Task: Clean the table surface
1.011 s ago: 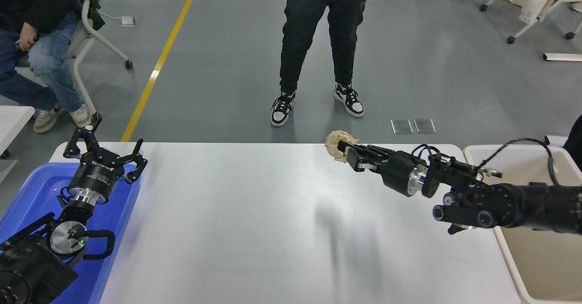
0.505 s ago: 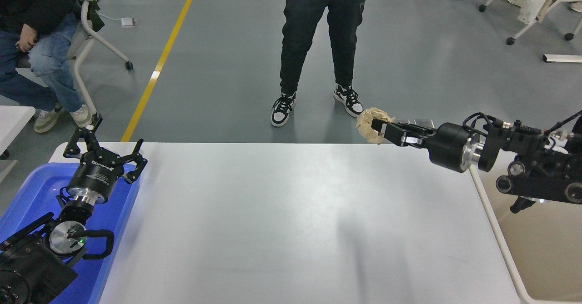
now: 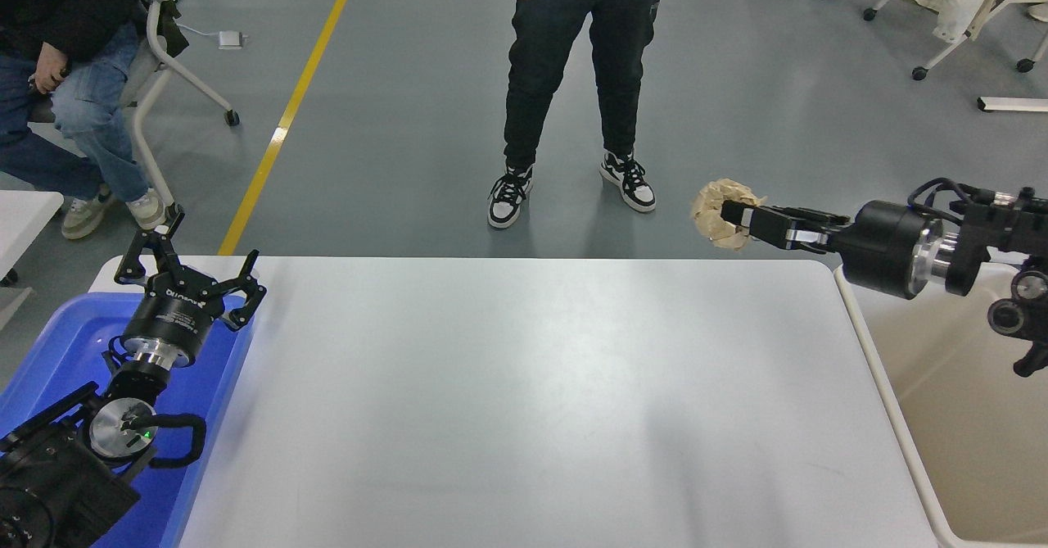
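The table surface is a wide matte white top with nothing lying on it. My right gripper reaches in from the right edge, raised above the table's far right corner, and is shut on a crumpled ball of brown paper. My left gripper stays parked at the lower left over the blue tub, its fingers spread open and holding nothing.
A blue plastic tub sits at the table's left end and a cream-white bin at its right end. A person stands beyond the far edge; another sits at the upper left. Wheeled chairs stand at the back right.
The right arm has lifted and swung to the right with the paper ball, from over the table's far edge to near its far right corner by the cream bin. The left arm has not moved.
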Motion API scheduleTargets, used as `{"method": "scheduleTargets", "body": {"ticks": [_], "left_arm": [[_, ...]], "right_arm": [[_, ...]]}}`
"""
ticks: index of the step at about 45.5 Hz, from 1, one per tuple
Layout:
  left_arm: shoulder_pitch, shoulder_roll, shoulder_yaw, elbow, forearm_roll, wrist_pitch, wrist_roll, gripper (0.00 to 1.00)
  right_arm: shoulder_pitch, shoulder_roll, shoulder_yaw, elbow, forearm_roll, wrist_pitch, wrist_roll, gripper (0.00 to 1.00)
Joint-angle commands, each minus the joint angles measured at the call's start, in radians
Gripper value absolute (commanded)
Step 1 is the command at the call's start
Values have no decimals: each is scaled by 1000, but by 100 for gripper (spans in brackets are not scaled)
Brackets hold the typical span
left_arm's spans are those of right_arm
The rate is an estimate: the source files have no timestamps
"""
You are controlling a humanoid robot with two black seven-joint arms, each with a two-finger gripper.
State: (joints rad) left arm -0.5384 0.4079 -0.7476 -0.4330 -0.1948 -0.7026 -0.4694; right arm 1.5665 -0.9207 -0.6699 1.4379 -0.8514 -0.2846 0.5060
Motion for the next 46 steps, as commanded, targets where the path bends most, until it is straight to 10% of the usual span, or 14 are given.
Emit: {"method": "scheduleTargets", "body": {"ticks": [1, 22, 46], "left_arm": [[0, 0, -1, 0, 0, 0, 0, 100], [0, 0, 1, 0, 0, 0, 0, 100], [0, 0, 1, 0, 0, 0, 0, 100]], "right_arm": [[-95, -127, 6, -67, -20, 22, 6, 0], [-466, -219, 137, -327, 187, 21, 89, 0], [-904, 220, 414, -996, 431, 177, 85, 0]]}}
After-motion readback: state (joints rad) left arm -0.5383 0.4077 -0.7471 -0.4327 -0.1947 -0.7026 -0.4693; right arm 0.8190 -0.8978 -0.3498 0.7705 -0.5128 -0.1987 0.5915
